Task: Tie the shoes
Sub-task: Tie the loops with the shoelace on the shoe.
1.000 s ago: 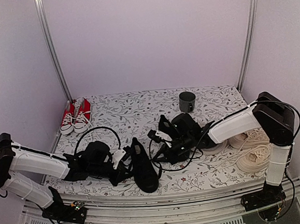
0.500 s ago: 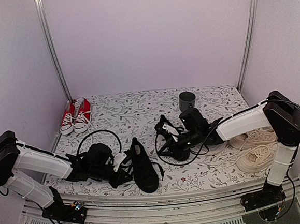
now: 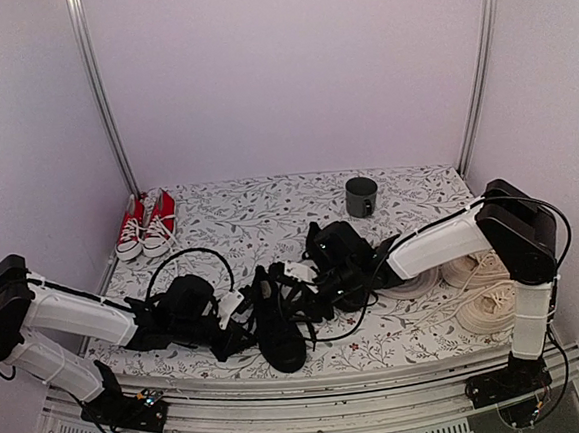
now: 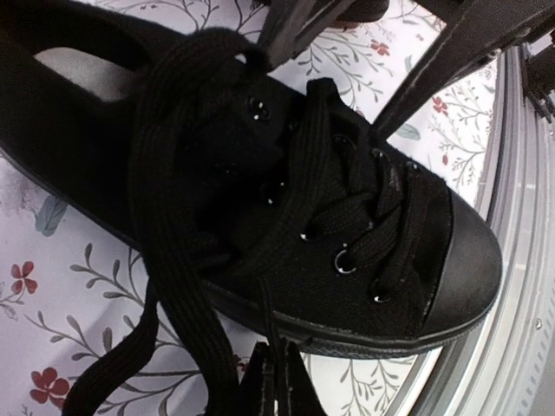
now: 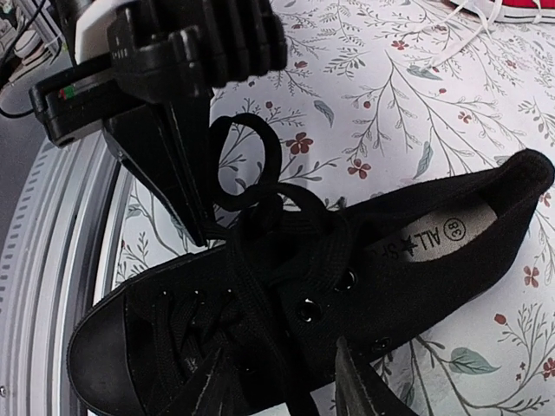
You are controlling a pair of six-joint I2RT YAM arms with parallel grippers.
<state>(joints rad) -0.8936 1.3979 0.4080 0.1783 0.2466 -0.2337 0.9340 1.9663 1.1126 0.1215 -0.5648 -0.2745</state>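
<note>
At the near edge of the floral surface (image 3: 269, 213), 1 black shoe (image 3: 278, 323) lies with its toe toward that edge, laces (image 4: 173, 260) loose across the tongue. The left tool (image 3: 239, 316) sits just beside its left flank, clenched, with a lace strand running by its tips; whether it pinches the lace I cannot tell. The right tool (image 3: 299, 276) hovers at the shoe's right side, fingers parted, holding nothing. The second black shoe (image 3: 337, 248) lies under the right arm. Cream sneakers (image 3: 491, 291) sit right, red sneakers (image 3: 147, 225) far left, a grey mug (image 3: 361, 197) behind.
</note>
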